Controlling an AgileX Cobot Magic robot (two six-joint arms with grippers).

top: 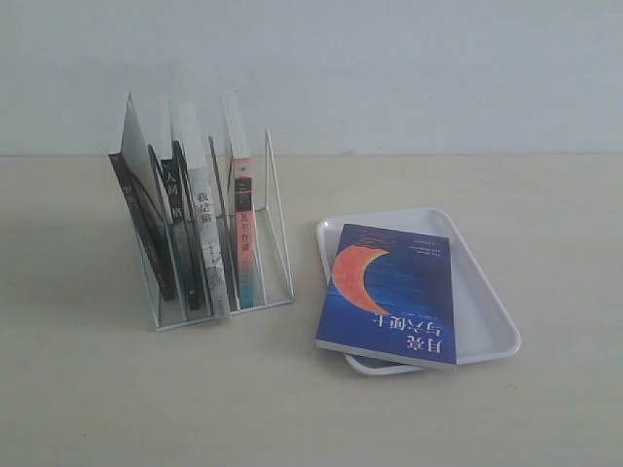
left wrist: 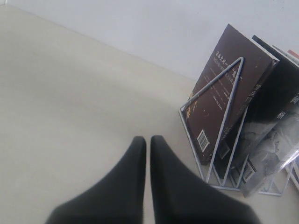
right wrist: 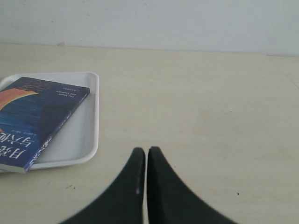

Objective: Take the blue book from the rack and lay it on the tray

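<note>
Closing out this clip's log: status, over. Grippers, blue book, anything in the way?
Shut and empty: left gripper, right gripper. The blue book lies cover up on the tray, one end overhanging its rim. Nothing in the way.

We find the blue book (top: 389,292) lying flat, cover up, on the tray (top: 484,304). The deep blue cover shows an orange crescent and white characters, and one end overhangs the low white rim. Both lie ahead of the fingers (right wrist: 163,186) of the right gripper (right wrist: 146,150), off to one side and apart from them. The silvery wire rack (left wrist: 226,110) stands upright near the fingers (left wrist: 124,186) of the left gripper (left wrist: 147,138), ahead of them and to one side.
</note>
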